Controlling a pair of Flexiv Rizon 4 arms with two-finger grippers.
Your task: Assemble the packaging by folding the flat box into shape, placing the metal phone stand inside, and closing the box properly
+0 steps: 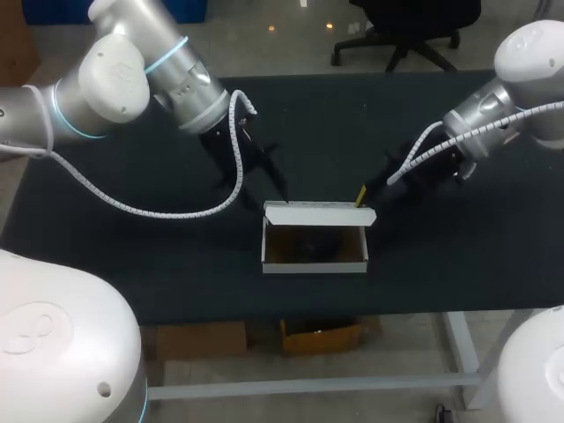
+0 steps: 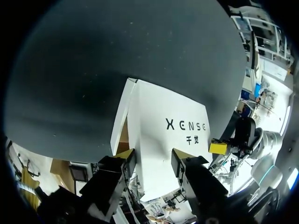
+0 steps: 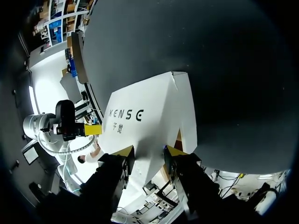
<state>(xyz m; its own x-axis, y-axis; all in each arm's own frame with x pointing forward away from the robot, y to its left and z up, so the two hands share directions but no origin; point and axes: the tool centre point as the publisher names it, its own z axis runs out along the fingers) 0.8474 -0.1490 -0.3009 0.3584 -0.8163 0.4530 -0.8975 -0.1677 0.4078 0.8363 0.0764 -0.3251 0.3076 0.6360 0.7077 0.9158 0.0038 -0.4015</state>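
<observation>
A white box (image 1: 315,262) stands open in the middle of the black table, brown inside, with a dark shape (image 1: 308,243) in it that I cannot make out clearly. Its lid (image 1: 319,213) stands up along the far edge. My left gripper (image 1: 275,181) hangs just behind the lid's left end, and my right gripper (image 1: 363,196) is at its right end. In the left wrist view the printed lid (image 2: 163,116) faces my open left gripper (image 2: 153,157), untouched by either finger. In the right wrist view the lid (image 3: 149,114) lies ahead of my open right gripper (image 3: 148,153).
The black table (image 1: 132,256) carries nothing else near the box. My other arm's yellow tip (image 2: 217,148) shows past the lid's far end in the left wrist view, and likewise a yellow tip (image 3: 92,129) in the right wrist view.
</observation>
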